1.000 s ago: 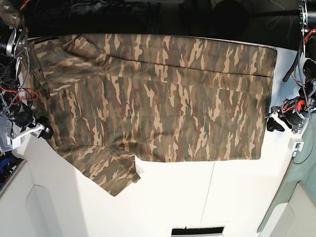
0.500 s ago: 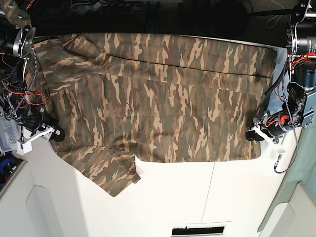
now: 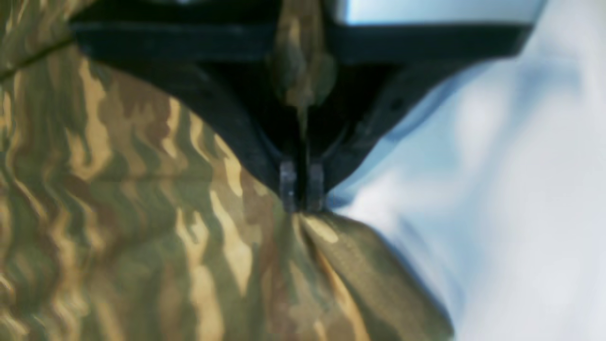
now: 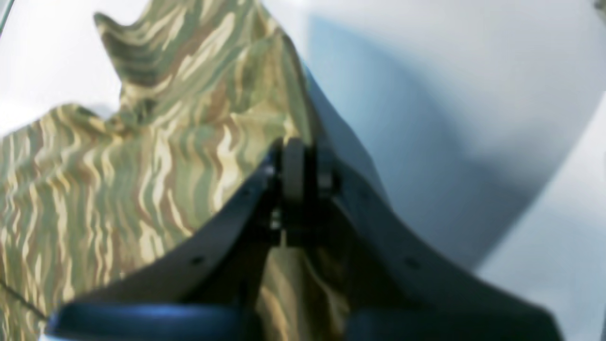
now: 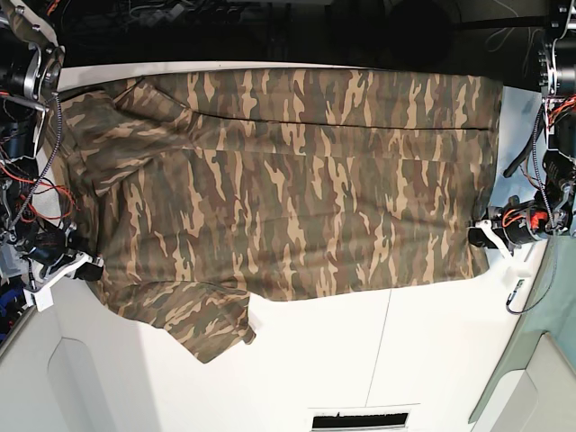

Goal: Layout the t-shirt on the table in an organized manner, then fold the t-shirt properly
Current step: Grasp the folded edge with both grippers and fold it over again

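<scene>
The camouflage t-shirt (image 5: 288, 180) lies spread flat across the white table (image 5: 423, 360), with one sleeve (image 5: 207, 324) sticking out at the front left. My left gripper (image 5: 481, 236) is at the shirt's right front corner. In the left wrist view it (image 3: 301, 201) is shut on a pinch of the shirt (image 3: 142, 227). My right gripper (image 5: 85, 264) is at the shirt's left front edge. In the right wrist view it (image 4: 293, 189) is shut with shirt cloth (image 4: 142, 156) bunched between and behind its fingers.
A thin dark seam (image 5: 382, 342) runs across the table in front of the shirt. A dark slot (image 5: 360, 420) sits at the front edge. Arm bodies and red cables (image 5: 36, 189) crowd the left side, and more hardware (image 5: 553, 135) stands on the right.
Both grippers moved inward onto the shirt's side edges, then outward again with the cloth. The shirt now lies wider and flatter, and its right front corner is drawn out.
</scene>
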`<state>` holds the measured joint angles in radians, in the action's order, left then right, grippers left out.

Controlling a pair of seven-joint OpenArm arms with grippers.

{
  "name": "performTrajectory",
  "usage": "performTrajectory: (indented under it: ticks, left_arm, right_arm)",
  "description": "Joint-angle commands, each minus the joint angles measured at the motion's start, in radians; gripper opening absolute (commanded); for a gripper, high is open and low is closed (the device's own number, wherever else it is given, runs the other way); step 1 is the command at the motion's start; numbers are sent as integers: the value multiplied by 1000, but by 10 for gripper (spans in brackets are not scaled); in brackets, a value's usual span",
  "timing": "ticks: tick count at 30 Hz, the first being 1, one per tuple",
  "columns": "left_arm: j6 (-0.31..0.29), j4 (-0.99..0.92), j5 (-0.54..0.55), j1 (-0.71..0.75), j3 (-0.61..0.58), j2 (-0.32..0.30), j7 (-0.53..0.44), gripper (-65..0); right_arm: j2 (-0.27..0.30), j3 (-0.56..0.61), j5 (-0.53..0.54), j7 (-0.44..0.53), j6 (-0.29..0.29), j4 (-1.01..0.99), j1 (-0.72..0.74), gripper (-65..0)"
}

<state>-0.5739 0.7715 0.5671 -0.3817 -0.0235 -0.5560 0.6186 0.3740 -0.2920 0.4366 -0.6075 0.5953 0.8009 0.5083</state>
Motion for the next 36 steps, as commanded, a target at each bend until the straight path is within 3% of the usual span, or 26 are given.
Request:
performTrajectory:
  ticks: [1,5,13,22,23,25,27,36]
  left_arm:
    - [-23,40,28,-18,4,-31,3,-650]
    - [-52,177,93,56,4,-81,75,-650]
    - [-51,451,121,284,4,-190,80,-650]
    - [-74,548,107,439,4,-165,81,-640]
    - [-77,548,99,440,4,-158,80,-617]
    - [-77,548,90,440,4,-144,79,-596]
    - [-77,548,83,440,4,-136,60,-589]
    - [-77,548,29,441,4,-137,55,-589]
  right_arm:
    - [32,-2,29,2,3,40,19,-650]
    - [82,-2,128,-26,3,143,-56,-650]
    - [161,-27,181,-26,3,301,-270,-650]
    - [150,-71,201,10,-9,301,-456,-650]
    - [144,-71,188,32,-11,301,-467,-624]
    - [134,-71,180,58,-16,301,-473,-457]
    - [127,-71,185,66,-16,303,-467,-343]
    - [78,-179,220,92,-16,317,-314,-320]
